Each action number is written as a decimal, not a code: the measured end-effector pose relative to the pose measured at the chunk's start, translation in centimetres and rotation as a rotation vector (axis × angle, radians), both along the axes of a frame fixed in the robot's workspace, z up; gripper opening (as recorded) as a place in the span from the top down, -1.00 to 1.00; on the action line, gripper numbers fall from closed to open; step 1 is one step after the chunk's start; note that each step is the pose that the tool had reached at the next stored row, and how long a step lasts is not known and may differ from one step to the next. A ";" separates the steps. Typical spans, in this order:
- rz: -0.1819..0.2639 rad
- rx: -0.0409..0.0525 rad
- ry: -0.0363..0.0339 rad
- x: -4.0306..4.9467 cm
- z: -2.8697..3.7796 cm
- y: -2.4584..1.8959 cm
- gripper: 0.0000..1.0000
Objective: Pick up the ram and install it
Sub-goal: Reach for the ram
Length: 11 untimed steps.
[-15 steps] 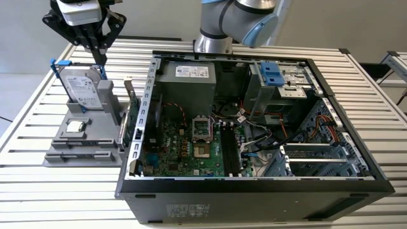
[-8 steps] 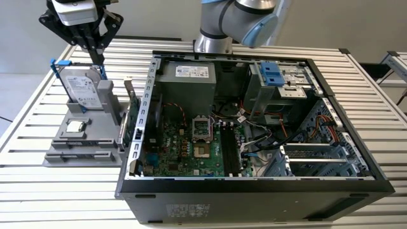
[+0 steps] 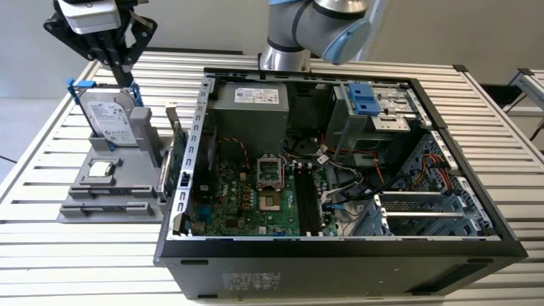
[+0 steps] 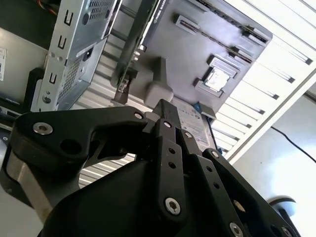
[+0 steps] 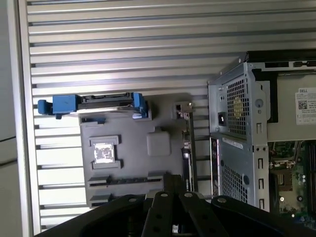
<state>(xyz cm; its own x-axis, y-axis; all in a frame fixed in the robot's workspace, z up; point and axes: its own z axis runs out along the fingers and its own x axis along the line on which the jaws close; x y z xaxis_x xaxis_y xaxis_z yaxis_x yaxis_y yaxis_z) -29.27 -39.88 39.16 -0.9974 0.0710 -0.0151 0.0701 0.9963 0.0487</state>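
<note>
The ram [image 3: 179,153] is a thin dark stick standing on its edge in a slot along the grey holder [image 3: 111,207], at the near end in the exterior view. It appears edge-on in both wrist views [image 5: 188,148] [image 4: 132,47]. My gripper [image 3: 127,79] hangs above the far end of the holder, over the upright hard drive [image 3: 111,118], beyond the ram in the exterior view and well above it. Its black fingers [image 4: 170,123] [image 5: 168,190] are shut together with nothing between them.
The holder also carries a small square processor chip [image 3: 102,169] [image 5: 103,153] and the blue-framed hard drive [image 5: 98,104]. An open computer case [image 3: 340,274] lies to the exterior view's right, with the motherboard [image 3: 255,204] and dark memory slots [image 3: 306,197] exposed. Everything rests on a slatted metal table [image 3: 76,255].
</note>
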 end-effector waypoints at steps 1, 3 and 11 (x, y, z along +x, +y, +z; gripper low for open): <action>0.000 0.0000 0.0000 -0.11 0.00 0.00 1.00; 0.000 0.0000 0.0000 -0.33 0.00 0.00 1.00; 0.000 0.0000 0.0000 -1.04 -0.02 0.00 1.00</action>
